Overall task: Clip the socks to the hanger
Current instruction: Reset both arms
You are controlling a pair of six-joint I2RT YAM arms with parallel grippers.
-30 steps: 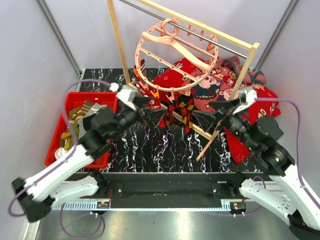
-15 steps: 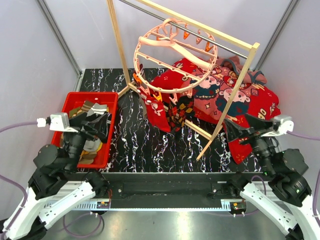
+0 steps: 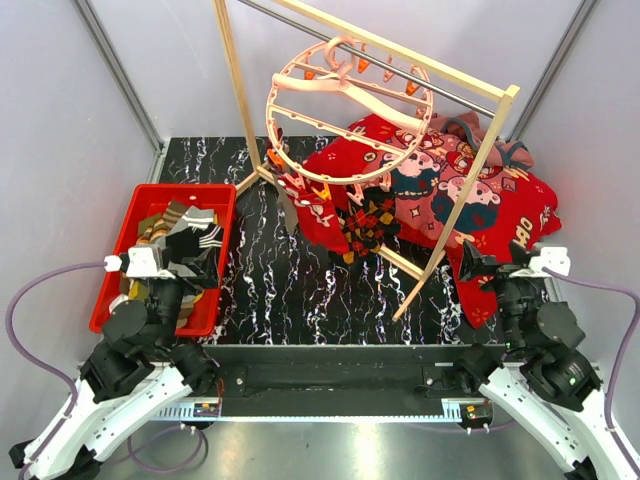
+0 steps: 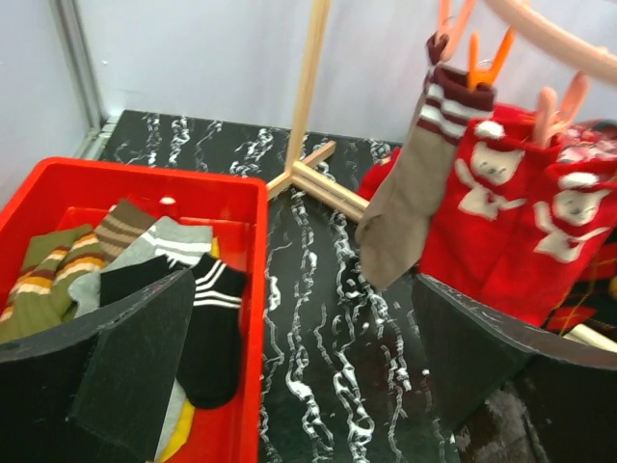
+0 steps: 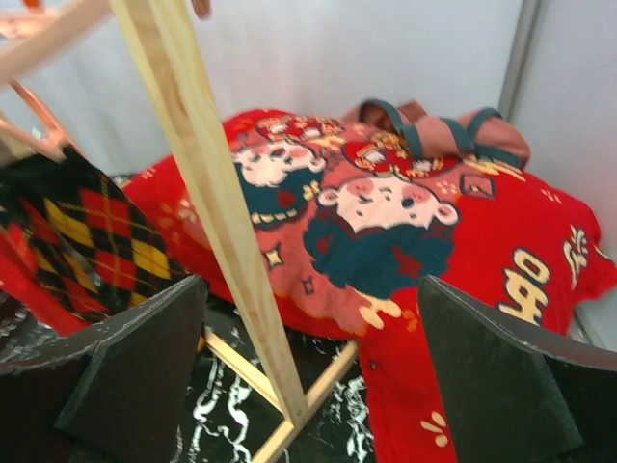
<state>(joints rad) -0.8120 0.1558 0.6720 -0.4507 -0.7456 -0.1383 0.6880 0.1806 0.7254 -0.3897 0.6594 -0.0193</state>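
Note:
The salmon-pink ring hanger (image 3: pixel 375 103) hangs from the rail of the rack. Several socks hang from its clips: a grey-taupe one (image 3: pixel 287 207), two red ones with white pattern (image 3: pixel 318 215) and a dark argyle one (image 3: pixel 366 226). The left wrist view shows the taupe sock (image 4: pixel 405 212), the red socks (image 4: pixel 501 222) and orange clips (image 4: pixel 465 40). The right wrist view shows the argyle sock (image 5: pixel 87 231). My left gripper (image 3: pixel 195 250) is open and empty over the bin, as the left wrist view (image 4: pixel 308 386) confirms. My right gripper (image 3: pixel 493 258) is open and empty by the red cloth, as the right wrist view (image 5: pixel 313 386) confirms.
A red bin (image 3: pixel 180 190) at the left holds several loose socks, among them a black striped one (image 4: pixel 212 328) and an olive striped one (image 4: pixel 39 280). The wooden rack frame (image 3: pixel 465 190) stands over the table, with one post (image 5: pixel 222 212) close to my right gripper. A big red cartoon cloth (image 5: pixel 386 222) lies at the back right.
Both arms have pulled back from the hanger to the near edge, the left towards the bin, the right towards the cloth. The socks stay hanging and the hanger swings slightly.

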